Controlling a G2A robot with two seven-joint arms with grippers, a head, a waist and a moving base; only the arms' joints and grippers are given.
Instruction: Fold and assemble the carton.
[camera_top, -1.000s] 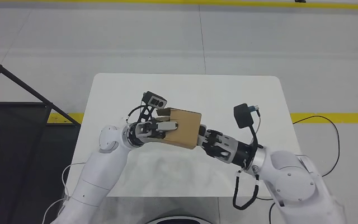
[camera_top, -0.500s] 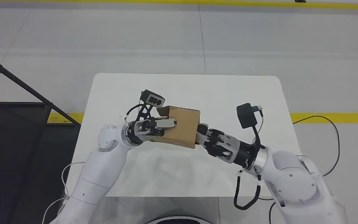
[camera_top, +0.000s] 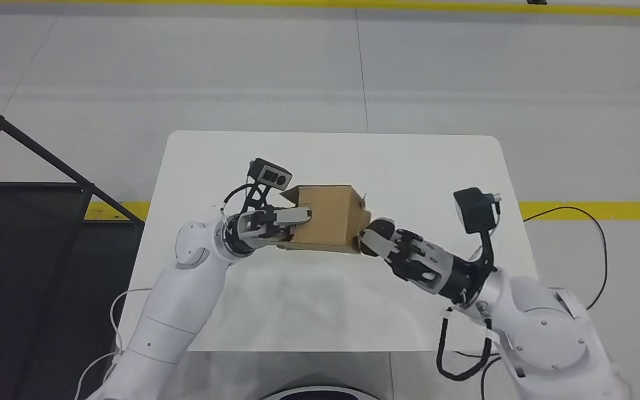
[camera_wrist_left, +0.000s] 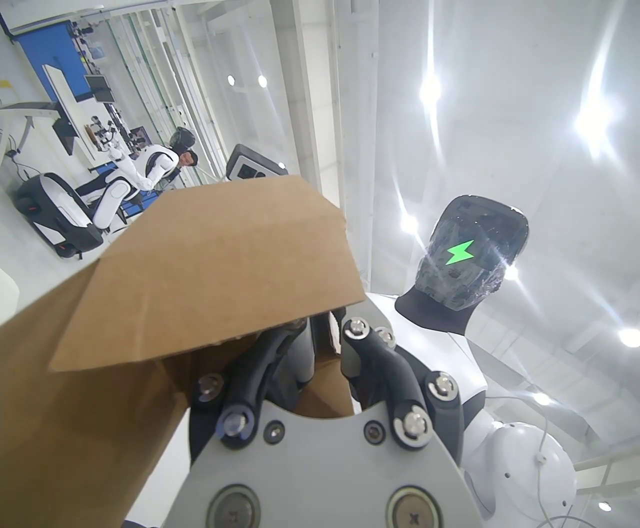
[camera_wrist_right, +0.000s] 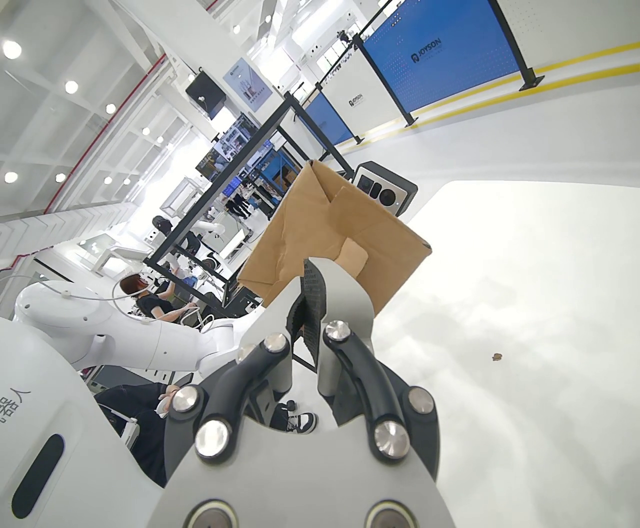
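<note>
Between your two arms, over the middle of the worktop (camera_top: 420, 170), the left jaws are clamped on the left wall of the carton (camera_top: 325, 215), seemingly one finger inside and one outside, beneath a loose flap (camera_wrist_left: 210, 280). The right jaws are closed to a sliver, tips against the carton's near right corner; you cannot tell whether they pinch any card. Over the last second the carton has turned from a skewed angle to lie square with the worktop edges, and the right wrist has swung out to the right. You can read that as the tube being squared up. The end flaps look untucked, so folding them is likely next.
</note>
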